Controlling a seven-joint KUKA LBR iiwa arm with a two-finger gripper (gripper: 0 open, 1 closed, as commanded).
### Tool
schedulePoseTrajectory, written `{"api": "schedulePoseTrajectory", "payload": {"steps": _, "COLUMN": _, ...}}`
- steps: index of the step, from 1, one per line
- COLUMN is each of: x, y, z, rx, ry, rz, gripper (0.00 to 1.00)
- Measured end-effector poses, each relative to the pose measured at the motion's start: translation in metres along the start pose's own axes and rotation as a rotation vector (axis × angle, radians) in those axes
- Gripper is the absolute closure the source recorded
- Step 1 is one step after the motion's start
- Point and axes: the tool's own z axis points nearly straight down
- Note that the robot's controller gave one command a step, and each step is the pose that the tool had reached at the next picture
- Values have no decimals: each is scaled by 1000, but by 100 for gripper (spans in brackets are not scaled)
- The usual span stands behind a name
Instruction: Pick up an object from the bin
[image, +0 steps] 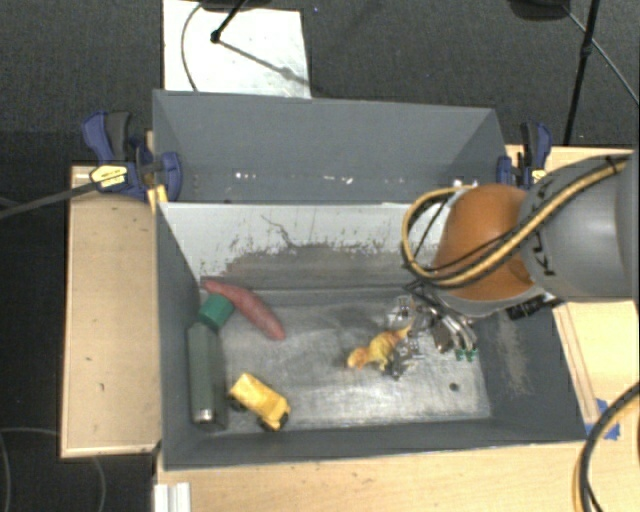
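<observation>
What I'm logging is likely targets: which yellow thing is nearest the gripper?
The small yellow thing mid-bin, right beside the gripper. The blocky yellow toy lies apart at the view's lower left, by the green tube.

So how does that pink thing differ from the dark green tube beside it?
The pink thing is tapered and slightly curved; the dark green tube is straight. The pink thing lies slantwise; the tube runs along the bin's left wall. The tube has a teal cap; the pink thing is one colour. Both lie flat.
</observation>
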Motion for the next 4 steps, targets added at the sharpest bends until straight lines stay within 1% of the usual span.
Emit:
{"api": "schedulePoseTrajectory", "payload": {"steps": 1, "x": -13, "y": 17, "z": -120, "rx": 1, "ry": -3, "rz": -28, "gripper": 100}}
{"api": "schedulePoseTrajectory", "payload": {"steps": 2, "x": -13, "y": 17, "z": -120, "rx": 1, "ry": -3, "rz": -29, "gripper": 100}}
{"api": "schedulePoseTrajectory", "payload": {"steps": 3, "x": -11, "y": 17, "z": -126, "rx": 1, "ry": 5, "rz": -27, "gripper": 100}}
{"api": "schedulePoseTrajectory", "payload": {"steps": 4, "x": -12, "y": -12, "z": -191, "rx": 0, "ry": 0, "rz": -98, "gripper": 100}}
